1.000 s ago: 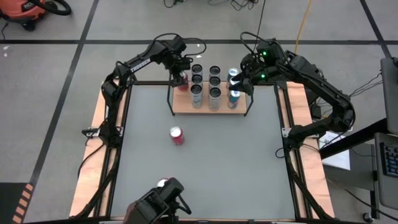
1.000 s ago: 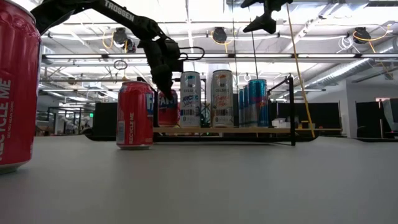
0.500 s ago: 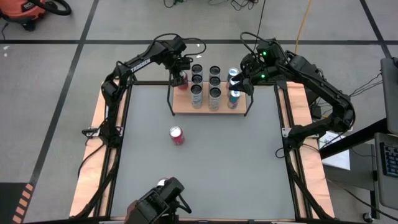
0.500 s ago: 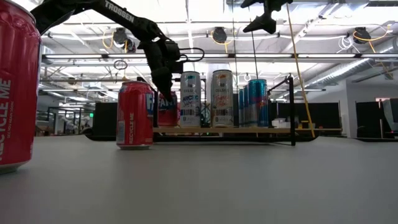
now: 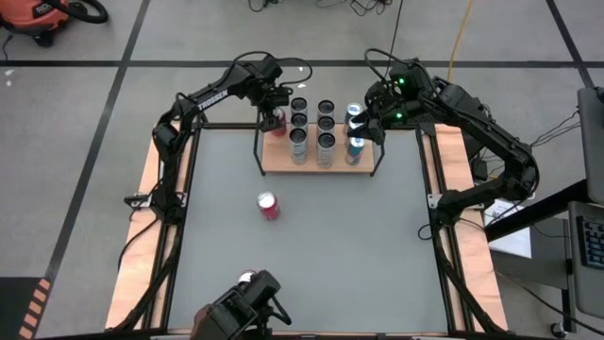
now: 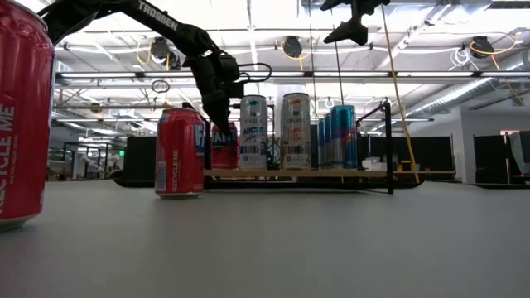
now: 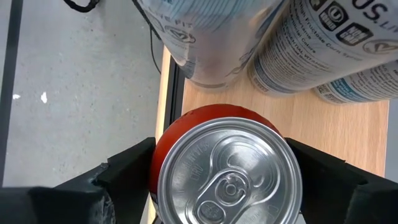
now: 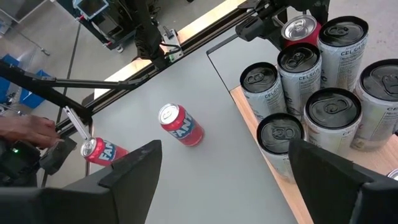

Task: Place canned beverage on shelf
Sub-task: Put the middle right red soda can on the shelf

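Two dark arms reached over the far edge of the grey table (image 5: 311, 236), where the shelf (image 5: 316, 162) stood with its light-wood board between black rod frames. The left gripper (image 5: 275, 117) hung over the shelf's left end, its fingers (image 7: 124, 171) spread either side of a red can (image 7: 227, 168) that stood upright on the board; whether they touched it could not be told. The right gripper (image 5: 357, 127) sat above the shelf's right end with its fingers apart, holding nothing. Six tall cans (image 5: 312, 126) filled the board's middle in two rows, with blue cans (image 5: 355, 148) at the right. Another red can (image 5: 268, 205) stood mid-table, and a third (image 5: 247, 278) near the front edge.
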Motion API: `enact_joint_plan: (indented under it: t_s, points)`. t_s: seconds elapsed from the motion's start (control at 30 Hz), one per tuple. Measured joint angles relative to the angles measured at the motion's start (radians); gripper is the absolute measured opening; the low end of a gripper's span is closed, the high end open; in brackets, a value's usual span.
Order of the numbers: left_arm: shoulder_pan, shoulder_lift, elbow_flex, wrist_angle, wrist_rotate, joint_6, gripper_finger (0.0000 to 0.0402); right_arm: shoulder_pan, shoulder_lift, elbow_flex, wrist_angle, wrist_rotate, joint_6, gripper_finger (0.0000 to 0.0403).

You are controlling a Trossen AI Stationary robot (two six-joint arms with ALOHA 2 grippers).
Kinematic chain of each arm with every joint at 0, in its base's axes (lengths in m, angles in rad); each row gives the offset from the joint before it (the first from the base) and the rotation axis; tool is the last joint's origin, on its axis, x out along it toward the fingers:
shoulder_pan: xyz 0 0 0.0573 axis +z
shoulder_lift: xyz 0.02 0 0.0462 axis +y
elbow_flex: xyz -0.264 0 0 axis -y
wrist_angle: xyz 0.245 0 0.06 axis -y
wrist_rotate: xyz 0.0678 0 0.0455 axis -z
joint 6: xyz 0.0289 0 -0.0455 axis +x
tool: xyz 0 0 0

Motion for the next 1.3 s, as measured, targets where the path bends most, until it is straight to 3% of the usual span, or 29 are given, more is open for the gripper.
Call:
enact_joint_plan:
  t_s: [0.47, 0.77, 1.3]
  points:
    - [0.000, 0.004, -0.003, -0.005, -0.006, 0.026, 0.0324, 0.000, 0.000, 0.000, 0.000, 0.000, -0.003, 0.0311]
    - [-0.001, 0.007, -0.001, 0.011, -0.007, 0.026, 0.0392, 0.000, 0.000, 0.000, 0.000, 0.000, 0.000, 0.0311]
    - [-0.044, 0.005, 0.197, -0.104, -0.110, 0.027, 0.0397, 0.000, 0.000, 0.000, 0.000, 0.024, -0.003, 0.0311]
